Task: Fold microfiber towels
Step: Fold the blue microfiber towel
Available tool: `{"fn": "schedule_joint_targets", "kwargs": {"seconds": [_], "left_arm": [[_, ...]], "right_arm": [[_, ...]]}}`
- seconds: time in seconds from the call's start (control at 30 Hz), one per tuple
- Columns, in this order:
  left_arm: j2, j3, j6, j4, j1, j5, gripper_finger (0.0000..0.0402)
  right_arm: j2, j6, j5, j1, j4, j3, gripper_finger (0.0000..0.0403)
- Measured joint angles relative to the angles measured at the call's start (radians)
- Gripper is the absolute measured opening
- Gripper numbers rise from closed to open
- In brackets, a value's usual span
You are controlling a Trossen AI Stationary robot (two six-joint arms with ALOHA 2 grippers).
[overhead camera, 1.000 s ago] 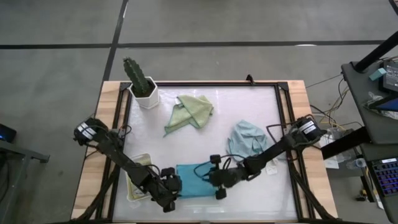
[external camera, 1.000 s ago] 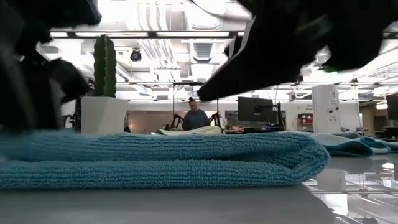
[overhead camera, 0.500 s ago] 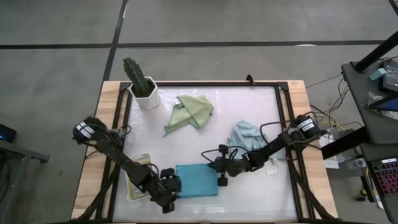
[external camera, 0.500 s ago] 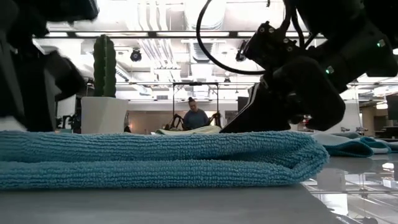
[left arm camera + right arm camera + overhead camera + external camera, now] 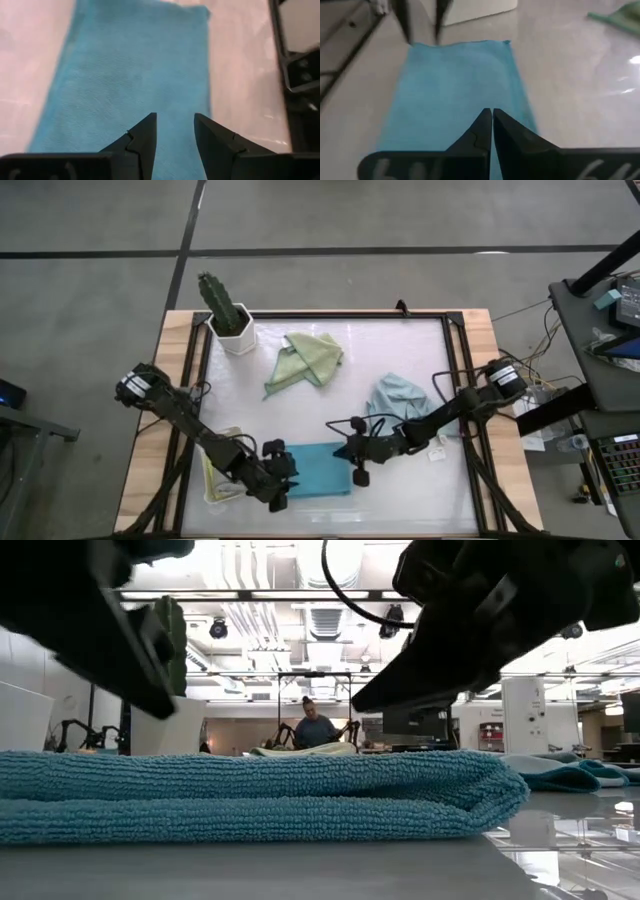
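High view: the teal towel [image 5: 318,470] lies folded flat near the table's front edge, between the 2 grippers. The left gripper [image 5: 283,476] sits at its left end, fingers parted and holding nothing; the right gripper [image 5: 357,465] sits at its right end, fingers pressed together, empty. A white tray [image 5: 213,477] lies left of the towel; its contents are hidden by the arm. Farther back rest the sage green towel [image 5: 310,357] and pale blue towel [image 5: 396,400], beside a potted cactus [image 5: 226,310].
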Motion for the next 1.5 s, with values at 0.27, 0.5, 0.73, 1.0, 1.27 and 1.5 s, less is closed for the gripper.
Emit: {"fn": "schedule_joint_targets", "kwargs": {"seconds": [0.27,0.5,0.73,1.0,1.27,1.5], "left_arm": [[0.062,0.0,0.036,0.025,0.06,-0.044,0.0116],[0.151,0.007,0.087,0.126,0.105,-0.065,0.0116],[0.195,0.008,0.105,0.176,0.126,-0.067,0.0116],[0.196,0.006,0.104,0.177,0.128,-0.068,0.0116],[0.196,0.006,0.104,0.179,0.128,-0.067,0.0116],[0.196,0.005,0.103,0.182,0.128,-0.066,0.0116]], "right_arm": [[-0.063,0.354,-0.128,-0.002,-0.211,0.024,0.0067],[-0.069,0.604,-0.182,-0.002,-0.435,0.045,0.0145],[-0.086,0.736,-0.289,0.004,-0.55,0.045,0.0189],[-0.073,0.806,-0.286,0.035,-0.539,0.045,0.0197],[-0.057,0.819,-0.231,0.038,-0.481,0.045,0.0197],[-0.033,0.797,-0.177,0.037,-0.422,0.044,0.0196]]}}
